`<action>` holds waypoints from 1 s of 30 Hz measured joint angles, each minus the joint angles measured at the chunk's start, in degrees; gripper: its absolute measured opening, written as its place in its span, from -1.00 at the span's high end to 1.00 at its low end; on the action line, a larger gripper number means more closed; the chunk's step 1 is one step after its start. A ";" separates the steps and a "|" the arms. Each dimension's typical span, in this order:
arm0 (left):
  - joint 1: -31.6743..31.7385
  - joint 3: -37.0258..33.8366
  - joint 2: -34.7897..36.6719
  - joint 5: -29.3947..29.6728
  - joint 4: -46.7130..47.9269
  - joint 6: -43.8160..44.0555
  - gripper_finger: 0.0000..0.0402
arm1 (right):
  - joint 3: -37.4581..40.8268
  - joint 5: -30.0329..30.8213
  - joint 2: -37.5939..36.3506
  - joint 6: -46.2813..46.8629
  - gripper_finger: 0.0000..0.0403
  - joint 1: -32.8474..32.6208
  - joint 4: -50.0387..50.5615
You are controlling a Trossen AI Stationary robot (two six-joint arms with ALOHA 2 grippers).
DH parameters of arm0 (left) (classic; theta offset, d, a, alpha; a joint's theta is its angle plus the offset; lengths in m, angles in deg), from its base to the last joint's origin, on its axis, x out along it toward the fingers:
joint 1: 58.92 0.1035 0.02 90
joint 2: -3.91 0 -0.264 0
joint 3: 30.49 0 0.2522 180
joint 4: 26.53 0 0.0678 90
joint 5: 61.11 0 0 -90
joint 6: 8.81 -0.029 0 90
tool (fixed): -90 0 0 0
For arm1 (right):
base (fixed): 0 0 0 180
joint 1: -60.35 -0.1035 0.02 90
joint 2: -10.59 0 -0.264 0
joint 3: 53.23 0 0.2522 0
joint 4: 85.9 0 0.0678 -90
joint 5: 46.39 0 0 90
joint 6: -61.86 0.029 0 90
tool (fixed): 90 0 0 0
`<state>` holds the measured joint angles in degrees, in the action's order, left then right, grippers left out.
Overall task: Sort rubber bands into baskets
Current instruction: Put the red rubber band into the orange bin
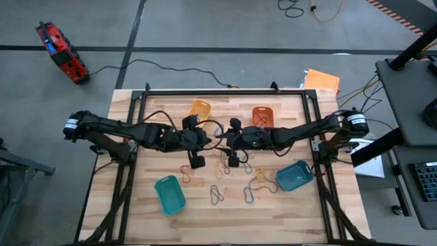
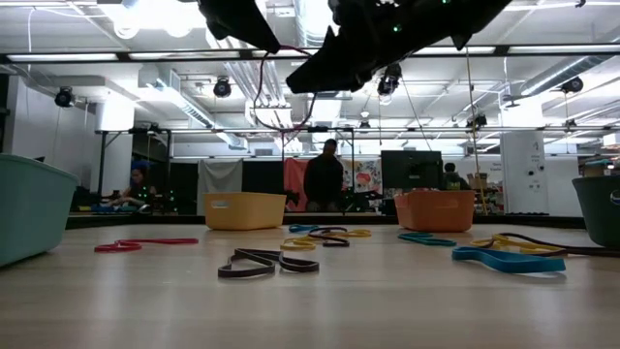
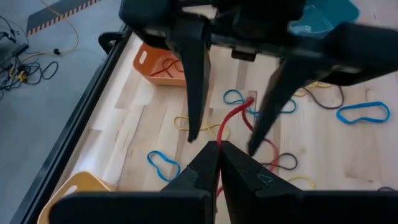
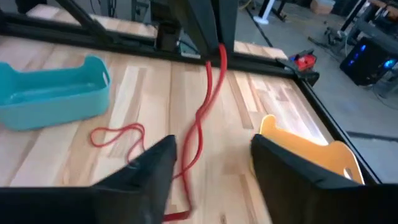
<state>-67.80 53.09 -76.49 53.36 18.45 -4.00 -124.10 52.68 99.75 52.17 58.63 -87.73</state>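
Note:
My left gripper is shut on a red rubber band above the middle of the table. My right gripper faces it, open. Its two fingers stand on either side of the hanging band, and I see no touch. More rubber bands in blue, yellow, red and grey lie flat on the wood, such as. There are several baskets. The yellow one and the orange one stand at the far side. The teal-green one and the blue-teal one stand nearer. My left gripper pinches the red band's upper end between its two fingertips. The fingers slant down toward the table's right side. The band hangs slack and twisted below them, and my right gripper hides its lower end.
Another red band lies on the wood beside the teal-green basket. A black frame runs along the table's far and side edges. Black cables loop between the two wrists. People stand in the room behind the table.

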 joint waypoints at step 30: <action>0.00 -0.09 8.08 7.60 7.98 0.74 0.16 | -6.37 18.17 -13.04 -2.23 0.96 11.63 40.57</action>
<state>-67.80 53.00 -68.40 60.96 26.43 -3.26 -130.47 70.85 86.71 49.94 70.26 -47.16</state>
